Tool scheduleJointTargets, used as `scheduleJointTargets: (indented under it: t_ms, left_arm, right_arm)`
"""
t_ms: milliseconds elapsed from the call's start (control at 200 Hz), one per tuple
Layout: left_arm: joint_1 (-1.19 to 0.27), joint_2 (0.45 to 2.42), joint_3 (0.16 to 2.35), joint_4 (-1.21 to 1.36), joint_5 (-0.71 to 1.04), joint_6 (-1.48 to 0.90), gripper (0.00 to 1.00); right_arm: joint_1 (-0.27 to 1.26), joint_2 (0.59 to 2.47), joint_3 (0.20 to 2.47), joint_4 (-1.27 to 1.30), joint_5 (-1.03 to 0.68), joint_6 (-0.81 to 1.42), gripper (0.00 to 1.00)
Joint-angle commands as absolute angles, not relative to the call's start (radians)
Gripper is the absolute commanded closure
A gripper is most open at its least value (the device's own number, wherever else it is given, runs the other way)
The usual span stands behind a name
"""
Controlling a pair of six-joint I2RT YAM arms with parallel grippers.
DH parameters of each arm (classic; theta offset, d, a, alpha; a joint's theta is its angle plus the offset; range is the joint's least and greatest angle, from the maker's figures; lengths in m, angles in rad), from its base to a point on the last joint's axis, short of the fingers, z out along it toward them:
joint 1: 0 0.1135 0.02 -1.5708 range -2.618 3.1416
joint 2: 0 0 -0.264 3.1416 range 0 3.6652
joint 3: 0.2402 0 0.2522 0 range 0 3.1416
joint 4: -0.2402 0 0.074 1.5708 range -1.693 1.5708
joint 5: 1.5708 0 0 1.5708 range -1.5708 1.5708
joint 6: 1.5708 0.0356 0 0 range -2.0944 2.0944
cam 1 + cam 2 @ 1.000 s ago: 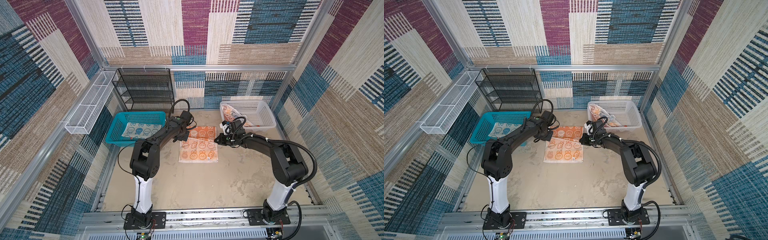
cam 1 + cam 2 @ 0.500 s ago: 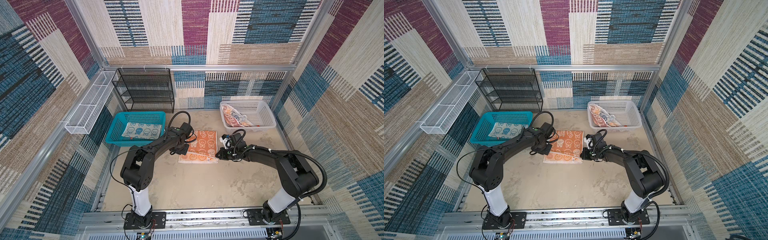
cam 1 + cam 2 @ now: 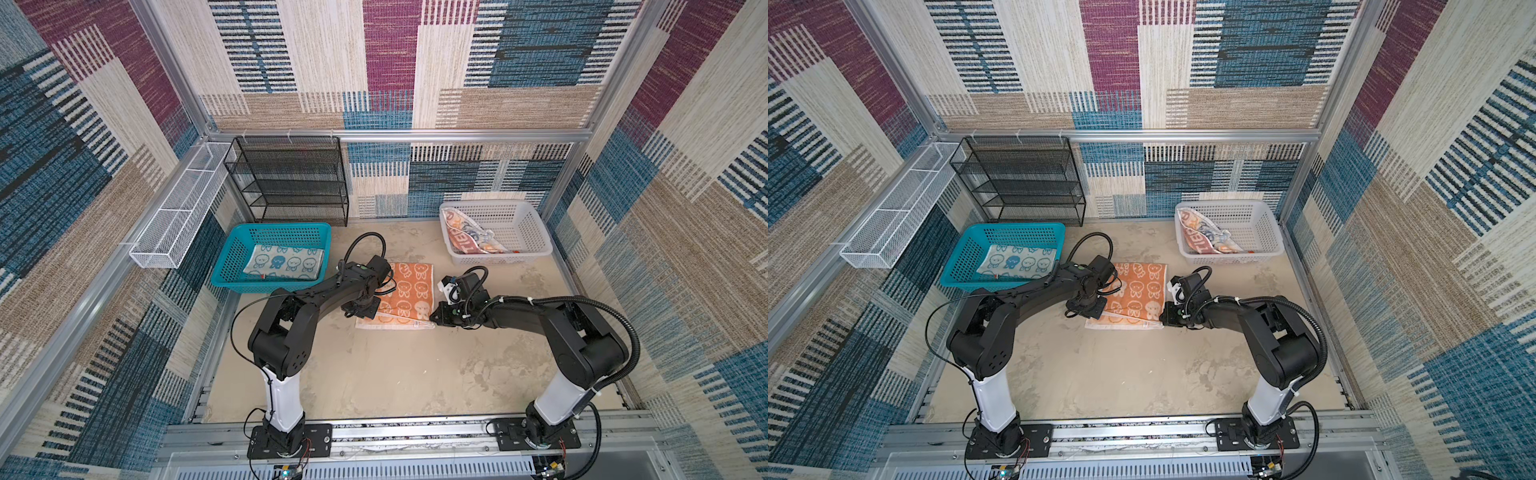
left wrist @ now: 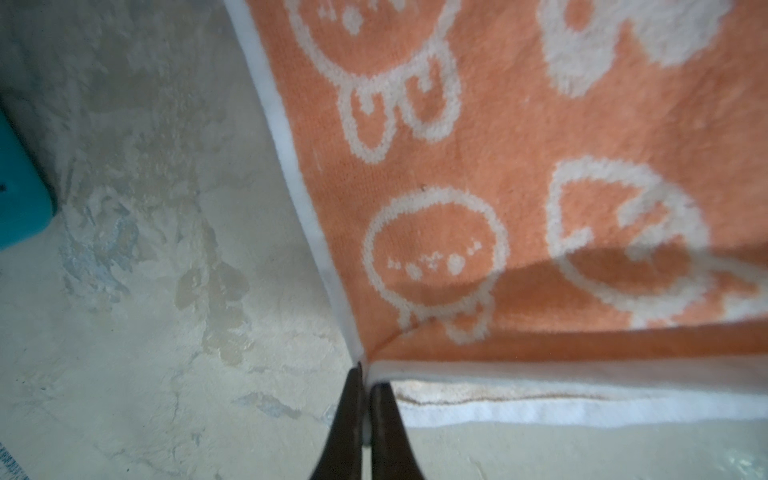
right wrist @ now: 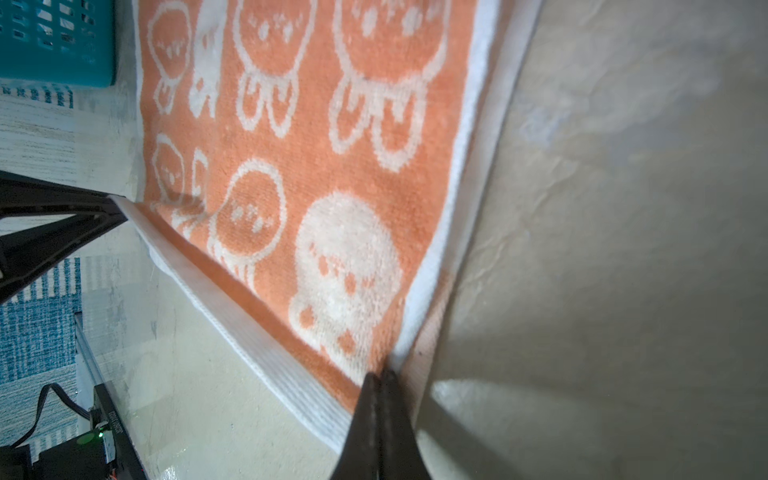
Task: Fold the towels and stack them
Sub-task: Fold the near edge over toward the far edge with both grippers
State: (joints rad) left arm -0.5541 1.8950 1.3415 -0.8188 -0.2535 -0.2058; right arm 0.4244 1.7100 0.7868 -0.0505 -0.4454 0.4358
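Observation:
The orange towel [image 3: 409, 286] [image 3: 1142, 291] with white rabbit faces lies mid-table, its top layer drawn over the lower one, whose white hem shows along the front. My left gripper [image 3: 365, 313] [image 4: 365, 374] is shut on the top layer's left corner. My right gripper [image 3: 434, 321] [image 5: 384, 374] is shut on its right corner. Both corners hang just above the lower layer's front edge. A pale towel with blue rabbit faces [image 3: 284, 262] lies folded in the teal basket [image 3: 270, 227]. A whitish lettered towel [image 3: 465, 239] sits crumpled in the white basket [image 3: 536, 232].
A black wire rack [image 3: 291, 178] stands against the back wall. A white wire tray [image 3: 178, 208] hangs on the left rail. The teal basket is close to the left arm's elbow side. Bare tabletop [image 3: 395, 374] stretches in front of the towel.
Both grippers have moved toward the table's front, carrying the orange towel's corners over the cloth. The towel still covers about the same area of the table.

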Motion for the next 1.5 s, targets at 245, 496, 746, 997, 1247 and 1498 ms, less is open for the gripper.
scheduleJointTargets:
  t_ms: [245,496,746,997,1247,1498]
  left_arm:
    - [-0.58,1.837,1.363,-0.884,-0.311,-0.234,1.0]
    - [-0.608,1.855,1.325,-0.884,-0.329,-0.257,1.0]
    - [-0.624,1.848,1.327,-0.884,-0.347,-0.262,1.0]
    - [-0.637,1.855,1.299,-0.884,-0.356,-0.27,1.0]
    - [-0.646,1.86,1.289,-0.883,-0.354,-0.272,0.99]
    - [-0.663,1.835,1.277,-0.884,-0.35,-0.263,0.85]
  right_arm:
    - [0.424,1.692,0.786,-0.077,-0.411,0.422,1.0]
    - [0.425,1.669,0.793,-0.096,-0.41,0.418,1.0]
    - [0.428,1.609,0.8,-0.145,-0.393,0.404,1.0]
    - [0.428,1.666,0.75,-0.076,-0.418,0.418,1.0]
    - [0.428,1.698,0.743,-0.062,-0.403,0.414,1.0]
    - [0.428,1.685,0.733,-0.058,-0.406,0.419,1.0]
